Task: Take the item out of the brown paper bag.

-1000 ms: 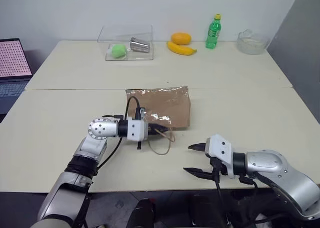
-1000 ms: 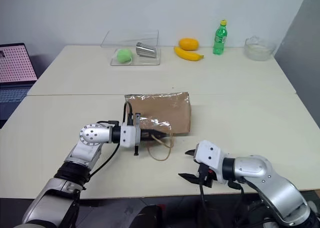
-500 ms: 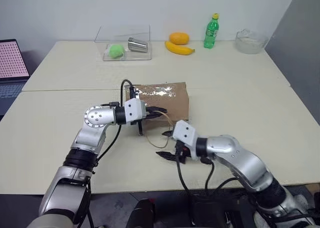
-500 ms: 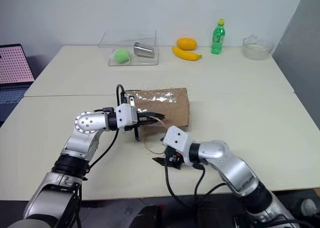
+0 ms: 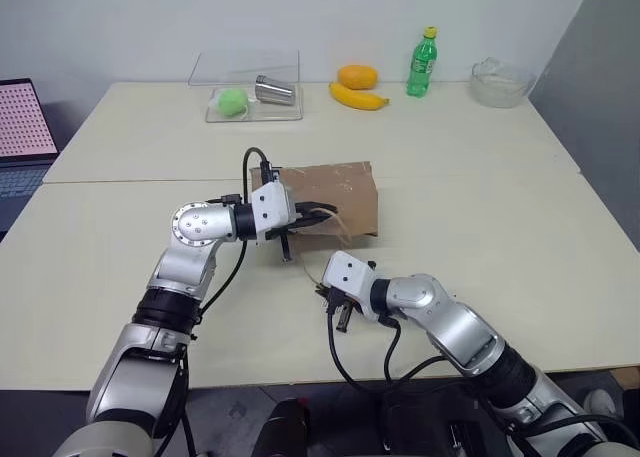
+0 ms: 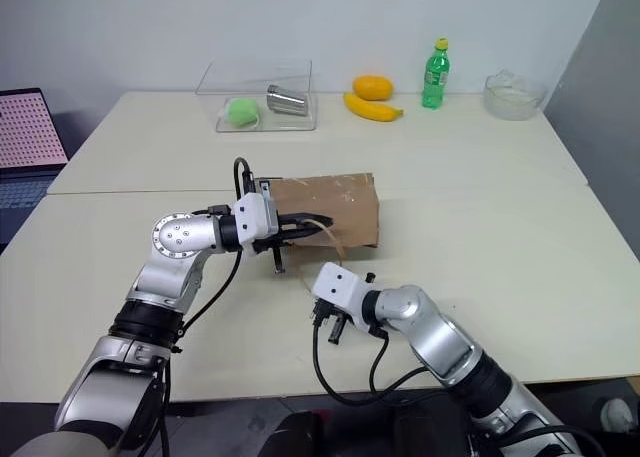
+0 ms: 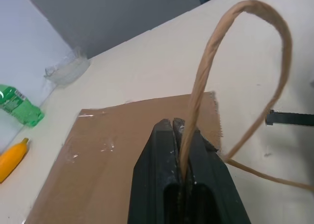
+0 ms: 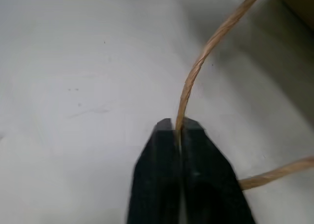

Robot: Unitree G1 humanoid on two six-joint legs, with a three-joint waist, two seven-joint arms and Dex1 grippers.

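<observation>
Brown paper bag (image 5: 335,198), just one, lies mid-table; we pinch one loop handle (image 7: 235,77) in our left gripper (image 7: 180,131) and the second handle (image 8: 206,52) in our right gripper (image 8: 179,128). One green bottle (image 5: 423,63), one banana (image 5: 360,98) sit far back on the cream table (image 5: 480,157).

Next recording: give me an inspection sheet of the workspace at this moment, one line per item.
Surface: cream table, two tops butted together.
Job's things: brown paper bag lying mid-table; item inside not visible.
Clutter: clear plastic box holding a green ball and metal cup; orange, banana, green bottle, glass bowl along the far edge.
Grippers: left end effector shut on a bag handle; right end effector shut on the other handle.
Cables: black wrist cables.
Surroundings: laptop, white wall.
</observation>
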